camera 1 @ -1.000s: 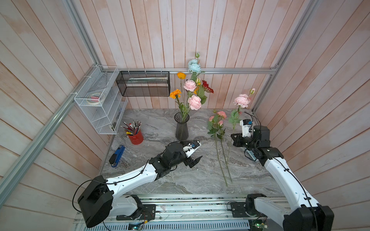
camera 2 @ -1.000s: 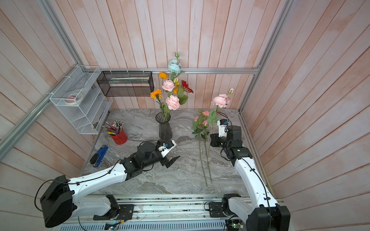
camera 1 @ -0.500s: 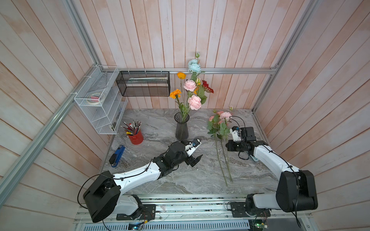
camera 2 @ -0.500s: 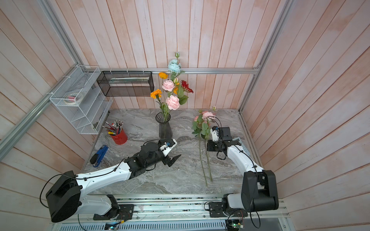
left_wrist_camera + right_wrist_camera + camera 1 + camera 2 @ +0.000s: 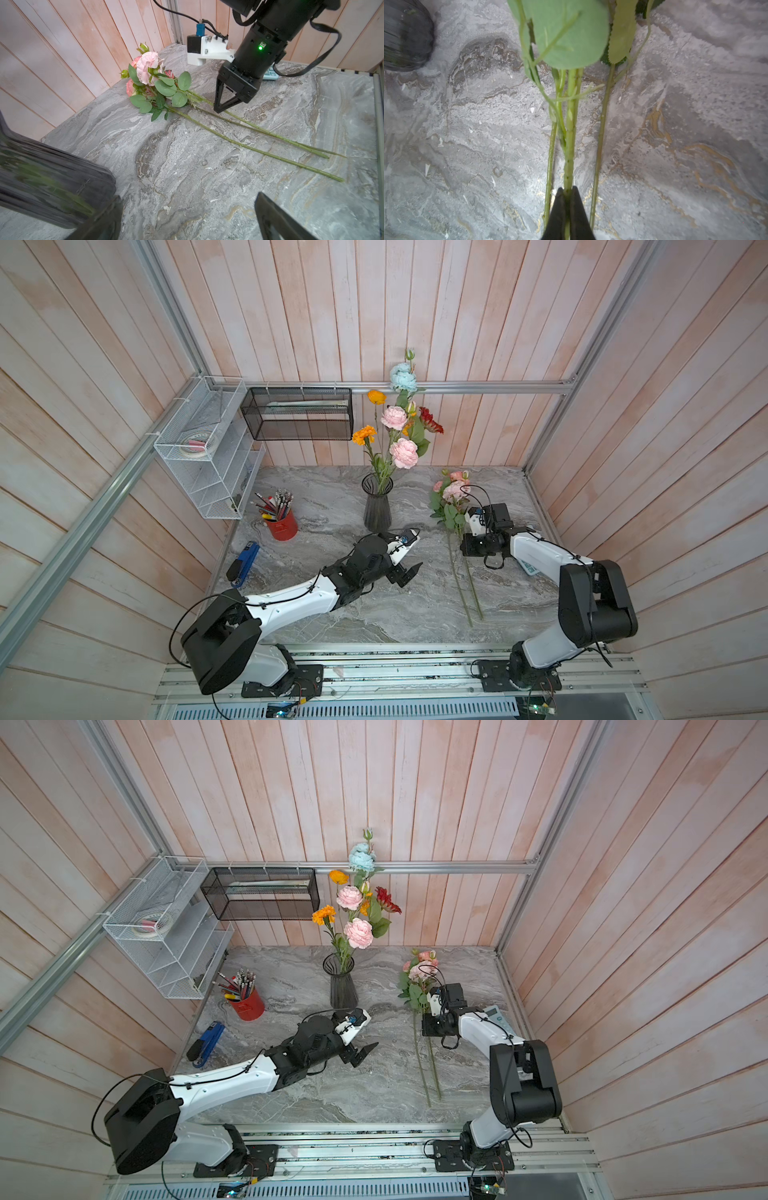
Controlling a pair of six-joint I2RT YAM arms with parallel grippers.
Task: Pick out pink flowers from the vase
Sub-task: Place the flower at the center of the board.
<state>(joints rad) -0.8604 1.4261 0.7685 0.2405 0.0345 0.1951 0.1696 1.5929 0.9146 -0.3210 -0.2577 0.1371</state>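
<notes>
Lowered since a second ago to the tabletop (image 5: 332, 614) at 3 o'clock of the vase (image 5: 377, 510) beside two pink flowers (image 5: 148, 64), stem (image 5: 570, 145) clenched in the right hand (image 5: 219, 108); unclench gently, rise clear of leaves (image 5: 166, 87), leave released left hand (image 5: 188, 199) idle.

No legible text or labels anywhere.
</notes>
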